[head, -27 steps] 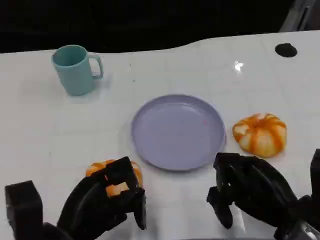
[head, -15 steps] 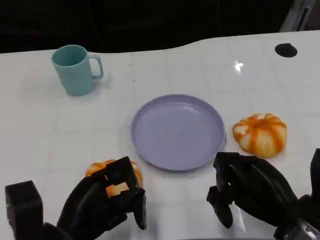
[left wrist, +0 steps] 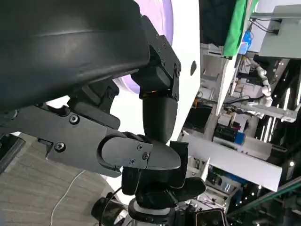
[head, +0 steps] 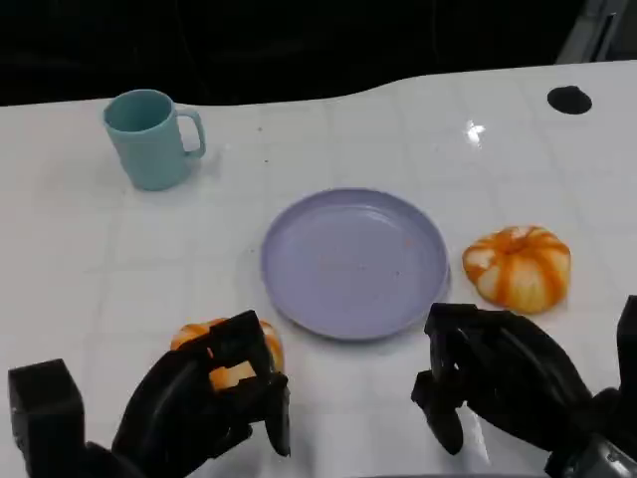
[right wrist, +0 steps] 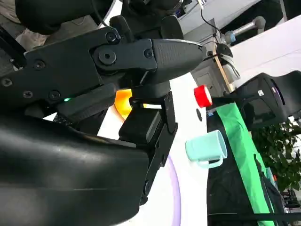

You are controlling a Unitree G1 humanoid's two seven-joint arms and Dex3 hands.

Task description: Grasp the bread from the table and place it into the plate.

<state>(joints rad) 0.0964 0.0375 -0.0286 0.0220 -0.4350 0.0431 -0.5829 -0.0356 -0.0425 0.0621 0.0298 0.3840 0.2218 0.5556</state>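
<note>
The left robot hand (head: 204,398) is well above the near edge of the worktop (head: 398,129), its fingers (head: 274,413) curled over the near side of an orange bread (head: 194,334). The head view shows orange between the fingers, but they only cover the bread and do not grip it. That bread lies on the worktop just beside the near left rim of the plate (head: 353,261), not on it.

The right robot hand (head: 493,383) hangs near the worktop's front edge, fingers (head: 443,408) bent downward with nothing in them. It sits just in front of the plate's near right rim and close to a second bread (head: 518,267), orange with pale stripes, which lies on the worktop right of the plate and apart from the fingers.

The plate is lilac, between the two breads. A teal mug (head: 149,137) stands upright at the far left, handle toward the plate, well apart from everything. A dark round spot (head: 569,99) marks the far right of the worktop.

In the right wrist view the mug (right wrist: 207,148) and a red knob (right wrist: 203,96) show beyond the fingers.
</note>
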